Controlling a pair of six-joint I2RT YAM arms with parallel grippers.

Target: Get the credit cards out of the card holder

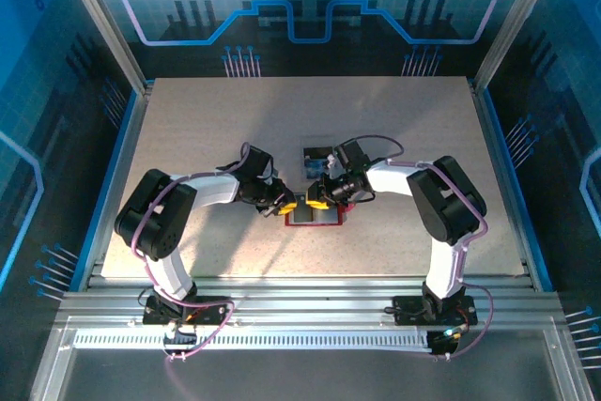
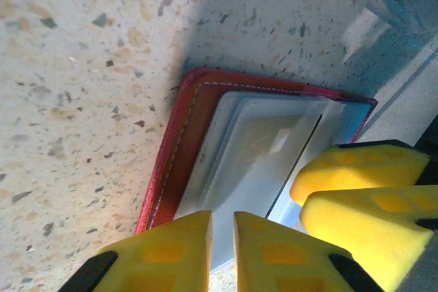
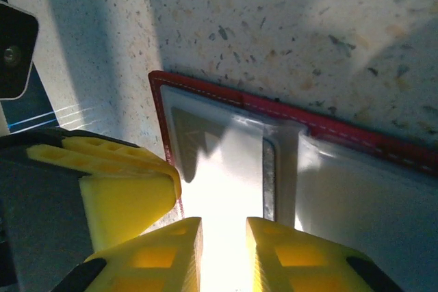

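The card holder (image 1: pixel 315 218) is lying open on the bench (image 1: pixel 188 129), between both arms. The left tool (image 2: pixel 222 227) is hovering at its edge, fingers narrowly parted (gripping or not, I cannot tell). The right tool (image 3: pixel 224 234) is poised likewise, glare hiding its gap. A pale card (image 2: pixel 263 145) is resting in the pocket.

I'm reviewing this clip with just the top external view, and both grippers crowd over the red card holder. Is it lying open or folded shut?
Observer: Open. Left wrist view shows the card holder lying flat, pale pockets facing up.
Operator: Is either gripper pinching something?
Observer: Cannot tell. The left gripper has a narrow gap over the holder's left edge; glare fills the right gripper's gap.
Operator: Any card left inside?
Observer: Right wrist view shows what looks like a credit card, dark band visible, still in a pocket.
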